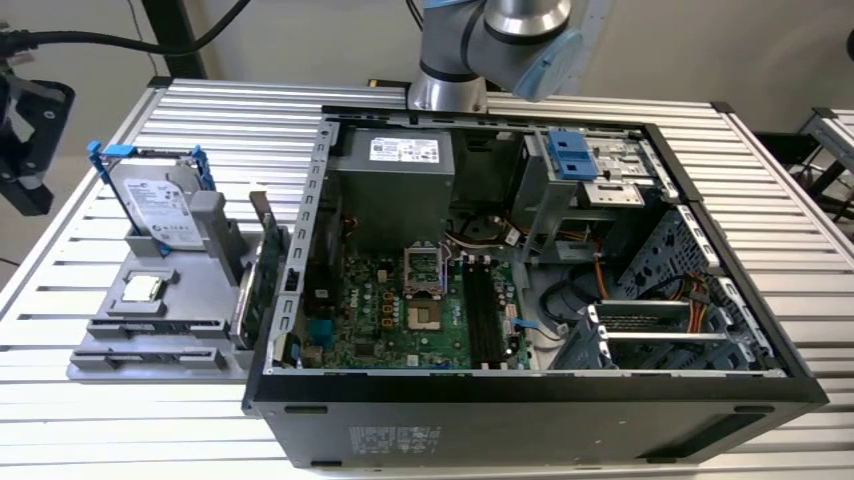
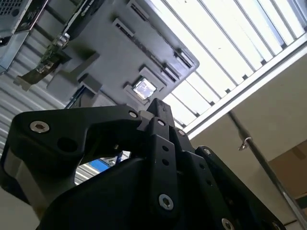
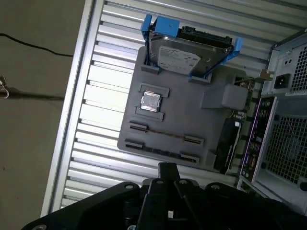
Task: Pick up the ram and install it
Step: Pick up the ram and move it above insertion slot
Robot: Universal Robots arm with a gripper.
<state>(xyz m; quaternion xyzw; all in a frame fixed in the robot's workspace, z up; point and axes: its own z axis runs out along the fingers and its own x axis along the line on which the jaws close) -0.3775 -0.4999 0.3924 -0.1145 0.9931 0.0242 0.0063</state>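
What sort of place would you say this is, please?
Probably a robotics lab bench set up for computer assembly: an open computer case sits on a slatted metal table, a grey tray beside it holds a hard drive, and a robot arm rises behind.

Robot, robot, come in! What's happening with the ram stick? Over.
Gripper shut, empty, apart from gray tray. Ram in tray slot, untouched. Hard drive and processor chip nearby, not blocking.

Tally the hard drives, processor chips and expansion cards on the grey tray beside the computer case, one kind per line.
Hard drives: 1
Processor chips: 1
Expansion cards: 1
Total: 3
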